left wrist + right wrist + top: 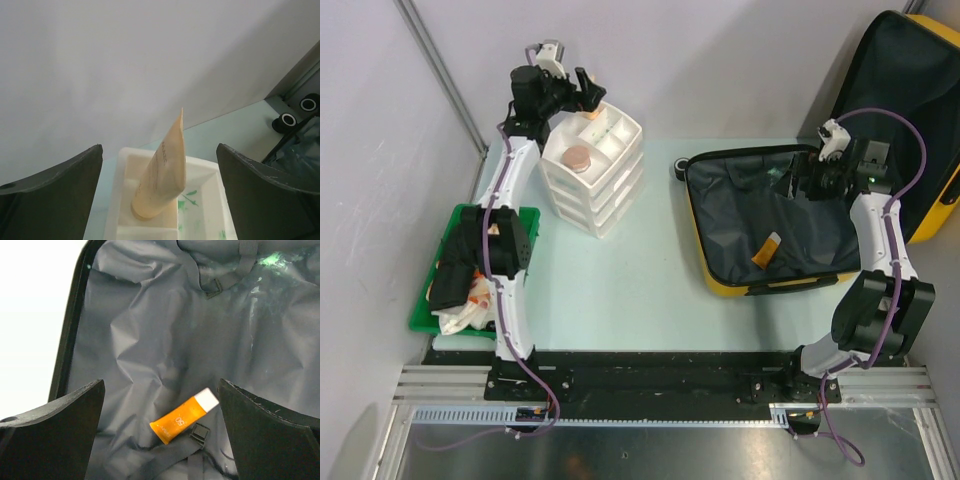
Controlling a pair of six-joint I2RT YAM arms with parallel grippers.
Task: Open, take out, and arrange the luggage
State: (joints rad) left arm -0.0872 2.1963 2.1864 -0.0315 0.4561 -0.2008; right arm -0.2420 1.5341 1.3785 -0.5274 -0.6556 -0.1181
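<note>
The luggage (730, 210) lies open to the right of the drawer unit (632, 128). A cream tube (160, 180) leans in the unit's top compartment, untouched between the left gripper's (588, 97) spread fingers. The right gripper (802, 182), wide and empty, hovers over an orange tube (184, 422) inside the luggage, apparently the last item to move.

We see the luggage (740, 210) with a bright yellow shell, black zipper trim and a crinkled lining of dark grey-black. Its wheels (288, 120) are black with white hubs. Inside the luggage lies an orange tube (184, 416) with a white cap and pale lettering. Left of the luggage, the drawer unit (595, 170) is plain white. Its top holds a pinkish-brown round lid (579, 157) and a cream-beige tube (160, 172), next to green flecks on the white plastic. Farther left of the luggage, the tray (420, 315) is vivid green. The table (640, 300) under the luggage is pale mint.
</note>
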